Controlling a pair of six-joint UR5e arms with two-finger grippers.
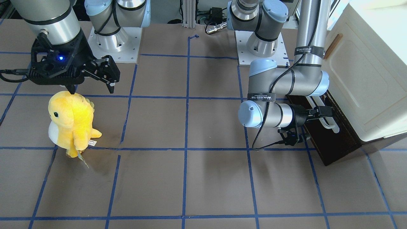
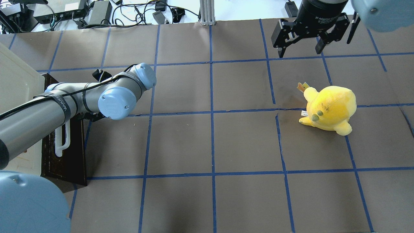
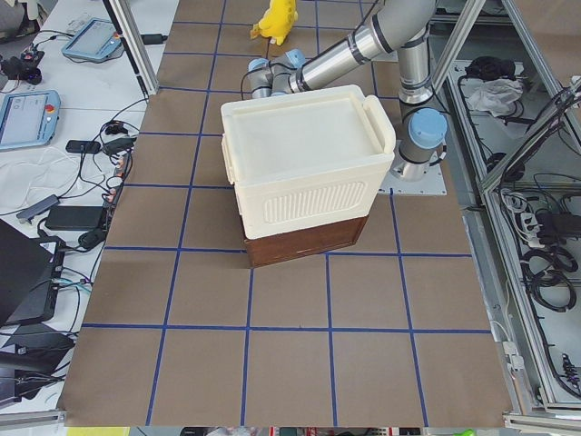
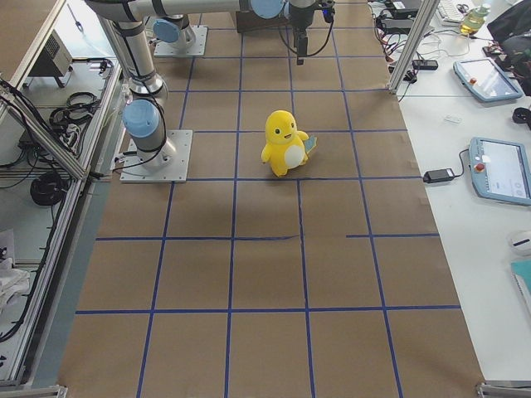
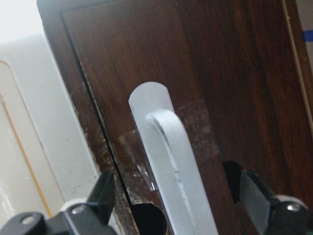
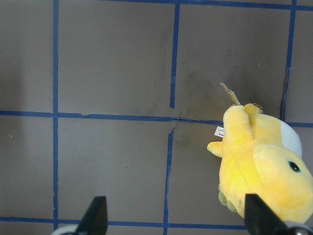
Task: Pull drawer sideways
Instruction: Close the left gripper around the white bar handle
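Note:
The drawer's dark brown front sits low on the cream-white cabinet, with its white loop handle. In the left wrist view the handle runs between the two spread fingers of my left gripper, which is open around it without clamping. The front-facing view shows this gripper reaching sideways to the handle. In the overhead view my left arm hides the gripper, and the handle's lower end shows. My right gripper is open and empty, high above the table.
A yellow plush toy stands on the brown paper-covered table, just below my right gripper; it also shows in the right wrist view. Blue tape lines grid the table. The arm bases stand at the robot's edge.

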